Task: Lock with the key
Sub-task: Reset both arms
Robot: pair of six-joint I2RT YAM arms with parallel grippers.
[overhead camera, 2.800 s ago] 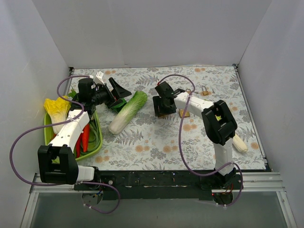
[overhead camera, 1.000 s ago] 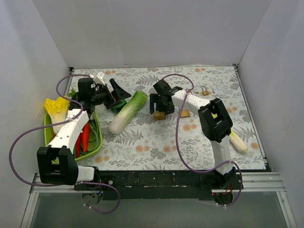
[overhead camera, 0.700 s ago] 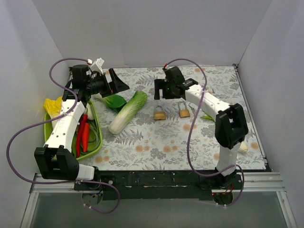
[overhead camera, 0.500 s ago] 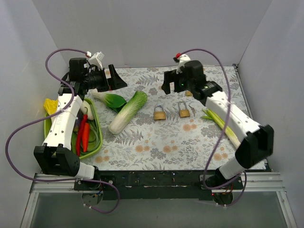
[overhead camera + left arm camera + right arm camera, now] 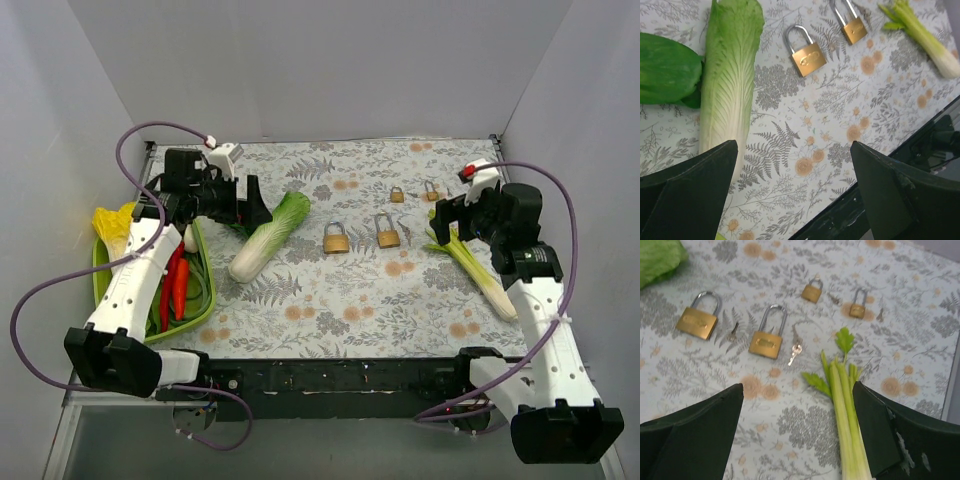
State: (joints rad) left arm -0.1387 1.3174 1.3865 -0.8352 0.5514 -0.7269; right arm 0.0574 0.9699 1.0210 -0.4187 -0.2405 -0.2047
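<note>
Two large brass padlocks lie mid-table, one on the left (image 5: 336, 238) (image 5: 698, 320) (image 5: 807, 52) and one on the right (image 5: 386, 231) (image 5: 768, 338) (image 5: 852, 25). Two small padlocks (image 5: 813, 291) (image 5: 858, 307) lie farther back. A small silver key (image 5: 795, 351) lies just right of the right large padlock, and another key (image 5: 734, 331) lies between the two large ones. My right gripper (image 5: 447, 215) (image 5: 797, 390) is open and empty, raised to the right of the padlocks over a celery stalk. My left gripper (image 5: 245, 203) (image 5: 794, 150) is open and empty, above the cabbage.
A napa cabbage (image 5: 268, 235) (image 5: 727, 80) and a bok choy (image 5: 665, 75) lie left of the padlocks. The celery stalk (image 5: 478, 268) (image 5: 847, 410) lies at the right. A green tray (image 5: 100, 285) with red chillies sits at the far left. White walls enclose the table.
My right arm lifted off the left large padlock and swung back to the right, uncovering both padlocks and the celery. My left arm rose, then came back down over the cabbage.
</note>
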